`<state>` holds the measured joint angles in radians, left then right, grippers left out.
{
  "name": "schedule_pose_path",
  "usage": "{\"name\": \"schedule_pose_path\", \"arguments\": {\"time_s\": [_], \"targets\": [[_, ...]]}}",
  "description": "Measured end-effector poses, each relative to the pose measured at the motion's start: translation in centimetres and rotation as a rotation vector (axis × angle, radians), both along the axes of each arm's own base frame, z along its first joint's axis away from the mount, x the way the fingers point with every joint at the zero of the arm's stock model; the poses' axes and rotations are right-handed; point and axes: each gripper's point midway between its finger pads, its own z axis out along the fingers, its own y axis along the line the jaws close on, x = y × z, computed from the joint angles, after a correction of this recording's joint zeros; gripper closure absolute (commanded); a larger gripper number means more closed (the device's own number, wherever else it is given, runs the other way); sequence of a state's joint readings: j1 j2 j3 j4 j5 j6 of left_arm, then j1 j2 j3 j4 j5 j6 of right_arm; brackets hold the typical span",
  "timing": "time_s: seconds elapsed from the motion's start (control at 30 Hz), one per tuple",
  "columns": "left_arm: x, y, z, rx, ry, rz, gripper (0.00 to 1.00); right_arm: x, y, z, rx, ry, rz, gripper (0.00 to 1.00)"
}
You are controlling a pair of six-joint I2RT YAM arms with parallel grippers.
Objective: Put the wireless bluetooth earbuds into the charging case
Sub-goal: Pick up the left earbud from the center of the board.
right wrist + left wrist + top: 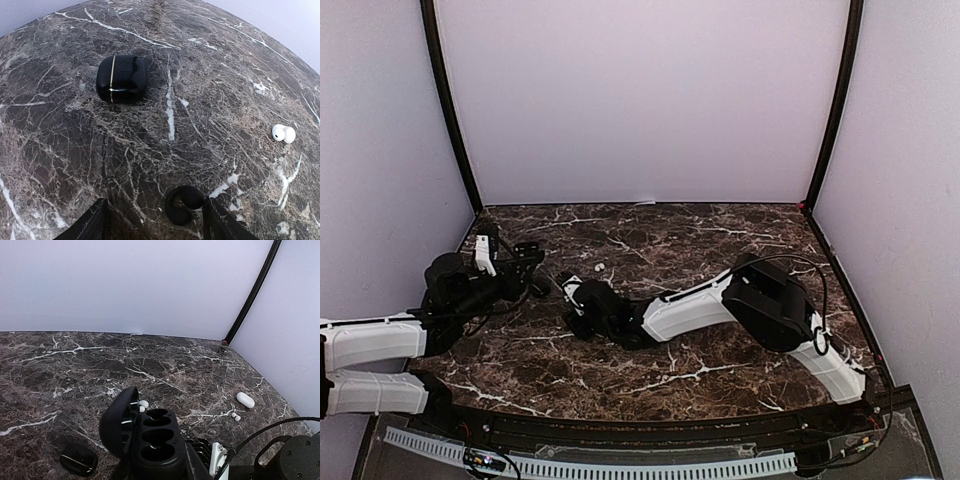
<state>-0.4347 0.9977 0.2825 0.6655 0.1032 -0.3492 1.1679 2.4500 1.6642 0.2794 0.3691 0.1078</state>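
L gripper (523, 264) closed, apparently clamped on the open black case (150, 440), lid up; the grip itself is hidden. R gripper (155, 202) has jaws apart low over the marble table (200, 100), w/ a black earbud (182, 204) lying between them, untouched. White earbuds (283, 134) off to the right, closed black case (121, 78) beyond.

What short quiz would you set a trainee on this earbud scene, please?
1. True or false: the right gripper is open, with the black earbud lying between its fingers.
2. The closed black case is: A) lying flat on the table; B) lifted in the air; C) standing on its edge.
3. What colour are the paired earbuds off to the side in the right wrist view?

Key: 1 true; 2 A; 3 white.
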Motion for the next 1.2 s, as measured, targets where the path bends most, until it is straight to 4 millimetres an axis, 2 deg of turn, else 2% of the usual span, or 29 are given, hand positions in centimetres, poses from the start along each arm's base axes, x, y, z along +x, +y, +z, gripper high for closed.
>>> {"name": "schedule_pose_path", "arguments": {"time_s": [0.3, 0.53, 0.9, 1.2], "targets": [[0.0, 0.4, 0.6, 0.002, -0.032, 0.021, 0.80, 1.4, -0.1, -0.3, 0.037, 0.055, -0.038, 0.51], [0.0, 0.4, 0.6, 0.005, -0.034, 0.021, 0.80, 2.3, -0.6, -0.5, 0.074, 0.120, -0.077, 0.75], [0.0, 0.4, 0.6, 0.006, -0.035, 0.020, 0.80, 2.4, -1.5, -0.1, 0.111, 0.121, -0.094, 0.86], [0.0, 0.3, 0.5, 0.012, -0.035, 0.011, 0.80, 1.5, -5.5, 0.2, 0.046, 0.120, -0.150, 0.89]]}}
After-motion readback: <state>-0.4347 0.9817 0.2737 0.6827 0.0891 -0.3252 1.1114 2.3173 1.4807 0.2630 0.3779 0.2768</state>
